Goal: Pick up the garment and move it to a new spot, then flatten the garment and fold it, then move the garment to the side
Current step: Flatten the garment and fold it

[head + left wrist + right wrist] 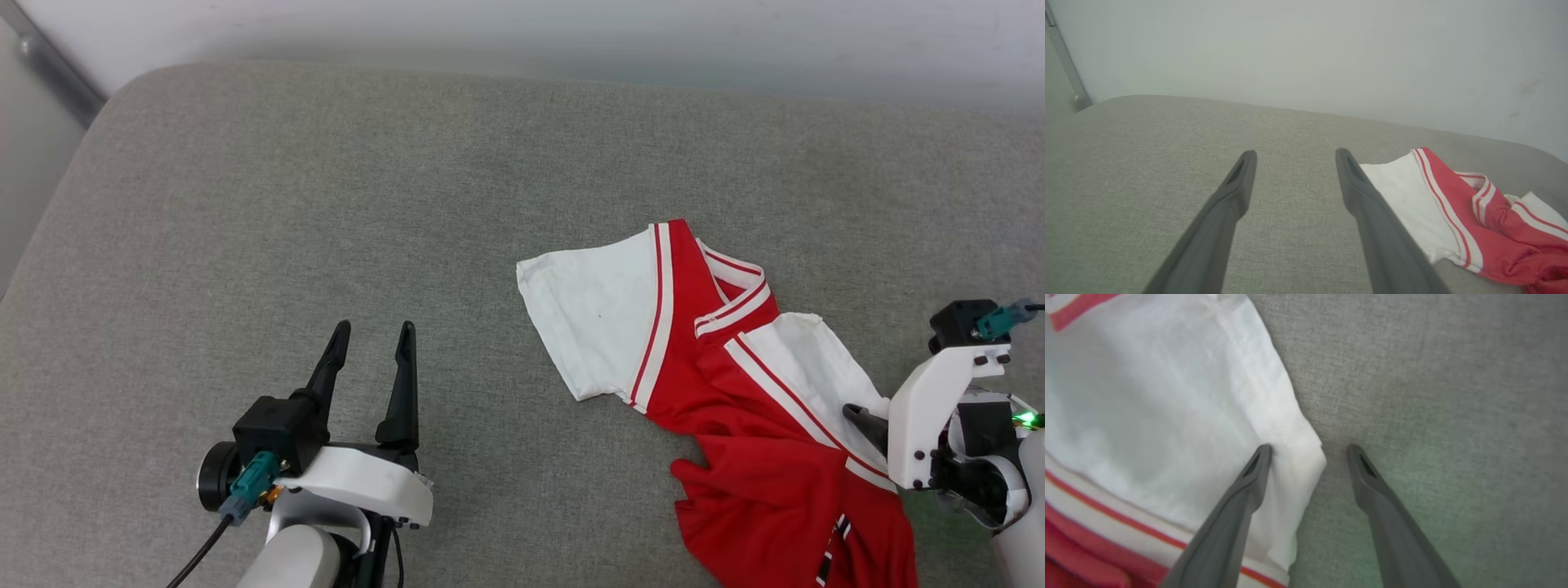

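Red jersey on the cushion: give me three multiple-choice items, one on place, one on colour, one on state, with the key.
1. The red jersey lies on the grey cushion: A) toward the robot's right B) at its far left C) against the wall.
2. Its sleeves are: A) black B) white C) blue.
3. The right gripper is: A) shut on the collar B) shut, empty C) open astride a sleeve edge.
Key: A, it lies beside the right gripper; B, both sleeves show white; C, one finger over sleeve, one over cushion.
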Available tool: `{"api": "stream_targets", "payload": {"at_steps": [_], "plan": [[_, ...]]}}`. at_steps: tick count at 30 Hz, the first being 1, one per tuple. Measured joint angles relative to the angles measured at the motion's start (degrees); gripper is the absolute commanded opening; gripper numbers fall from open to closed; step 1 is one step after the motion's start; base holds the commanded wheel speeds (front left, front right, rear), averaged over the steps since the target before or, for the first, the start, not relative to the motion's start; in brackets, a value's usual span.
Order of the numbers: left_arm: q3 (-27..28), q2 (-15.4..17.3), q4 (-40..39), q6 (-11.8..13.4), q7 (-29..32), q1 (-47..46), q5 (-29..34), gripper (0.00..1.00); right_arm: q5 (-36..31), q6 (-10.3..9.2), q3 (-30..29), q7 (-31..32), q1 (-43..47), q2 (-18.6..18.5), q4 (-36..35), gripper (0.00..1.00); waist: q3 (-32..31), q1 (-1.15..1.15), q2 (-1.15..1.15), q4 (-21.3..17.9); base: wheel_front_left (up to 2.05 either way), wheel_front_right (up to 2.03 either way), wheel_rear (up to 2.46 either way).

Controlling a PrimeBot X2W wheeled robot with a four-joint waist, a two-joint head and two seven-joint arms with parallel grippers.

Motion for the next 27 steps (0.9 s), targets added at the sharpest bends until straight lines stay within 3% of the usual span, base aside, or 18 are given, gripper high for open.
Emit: {"api": "stream_targets", "payload": {"at_steps": [2, 6, 9, 14, 20, 23, 27], "plan": [[0.2, -0.2, 0.5, 0.0, -0.1, 0.0, 0.0, 1.00, 0.5, -0.02, 1.1, 0.7, -0.5, -0.2, 0.6, 0.00, -0.2, 0.00, 0.00, -0.2, 0.00, 0.00, 0.00], [0.3, -0.3, 1.0, 0.0, -0.4, 0.1, 0.0, 1.00, 0.6, 0.00, 2.7, -1.4, -0.8, -0.4, 0.7, 0.00, -1.3, 0.00, 0.00, -1.1, 0.00, 0.00, 0.00], [0.3, 0.0, 1.3, -0.1, -0.4, 0.3, 0.1, 1.00, -0.5, 0.03, 0.4, -5.2, 0.0, -0.5, -0.4, 0.00, -2.5, 0.00, 0.00, -2.0, 0.00, 0.00, 0.00], [0.2, 0.5, 1.3, -0.1, -0.1, 1.2, -0.1, 1.00, -2.8, 0.02, -9.1, -7.7, 5.0, 0.3, -4.4, 0.00, -5.0, 0.00, 0.00, -3.4, 0.00, 0.00, 0.00], [-0.3, 0.6, 1.2, 0.0, 0.5, 2.7, -0.3, 1.00, -6.2, 0.01, -19.7, -6.6, 17.3, 6.1, -6.4, 0.00, -7.4, 0.00, 0.00, -4.4, 0.00, 0.00, 0.00], [-0.3, 0.8, 0.9, 0.3, 0.7, 3.3, -0.7, 1.00, -7.5, 0.01, -21.5, -8.1, 20.2, 9.4, -6.5, 1.00, -8.1, 0.00, 0.00, -4.6, 0.00, 0.00, 0.00], [-0.1, 1.5, 0.7, 0.6, 1.1, 4.0, -0.8, 1.00, -9.5, 0.03, -23.5, -14.0, 21.4, 12.5, -7.5, 1.00, -8.8, 0.00, 0.00, -5.1, 0.00, 0.00, 0.00]]}}
